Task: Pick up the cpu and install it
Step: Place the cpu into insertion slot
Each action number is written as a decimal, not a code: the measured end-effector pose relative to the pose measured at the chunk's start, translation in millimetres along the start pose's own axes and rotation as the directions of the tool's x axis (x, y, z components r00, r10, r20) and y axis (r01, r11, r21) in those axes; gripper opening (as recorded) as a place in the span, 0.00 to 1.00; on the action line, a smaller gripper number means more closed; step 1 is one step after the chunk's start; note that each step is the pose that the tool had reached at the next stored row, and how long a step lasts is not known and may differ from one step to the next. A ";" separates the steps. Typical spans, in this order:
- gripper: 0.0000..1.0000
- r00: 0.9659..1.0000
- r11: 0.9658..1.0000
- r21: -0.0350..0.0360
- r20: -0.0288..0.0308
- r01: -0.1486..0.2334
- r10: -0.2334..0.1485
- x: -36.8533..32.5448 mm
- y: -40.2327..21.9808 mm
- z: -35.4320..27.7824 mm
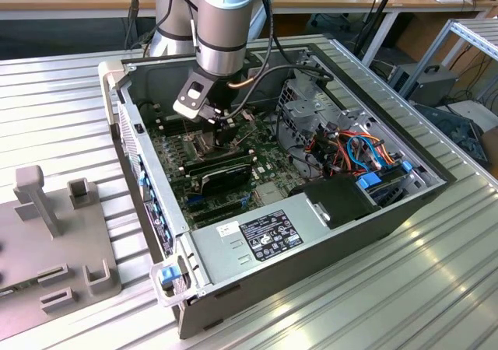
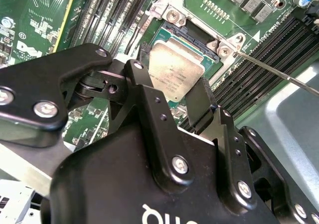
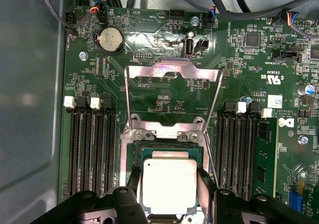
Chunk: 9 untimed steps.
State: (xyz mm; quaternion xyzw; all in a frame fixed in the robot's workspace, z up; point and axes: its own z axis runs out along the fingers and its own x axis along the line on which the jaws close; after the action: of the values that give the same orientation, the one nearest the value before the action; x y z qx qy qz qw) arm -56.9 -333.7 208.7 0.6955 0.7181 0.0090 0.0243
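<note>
Toward eleven o'clock in the exterior view, the gripper dips into the case. Both wrist views show its fingers pinching the cpu over the socket; the first adds the swung-open frame.

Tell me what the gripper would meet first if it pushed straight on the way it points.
The open socket, directly beyond the cpu that the gripper holds; whether any gap remains is unclear.

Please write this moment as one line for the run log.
gripper: shut on cpu | cpu: over open socket | frame: folded back | seated: cannot tell
</note>
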 end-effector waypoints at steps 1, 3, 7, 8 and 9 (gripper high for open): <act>0.54 1.000 1.000 0.000 0.000 0.000 0.000 0.0 0.0 0.1; 0.54 1.000 1.000 0.000 0.000 0.000 0.000 0.2 0.0 0.2; 0.54 1.000 1.000 0.000 0.000 0.000 0.000 0.5 0.0 0.3; 0.54 1.000 1.000 0.000 0.000 0.000 0.000 0.5 0.0 0.8; 0.54 1.000 1.000 0.000 0.000 0.000 0.000 0.5 0.0 1.1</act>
State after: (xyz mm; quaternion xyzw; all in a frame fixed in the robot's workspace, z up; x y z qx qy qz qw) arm -56.9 -333.2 207.6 0.6955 0.7181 0.0091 0.0243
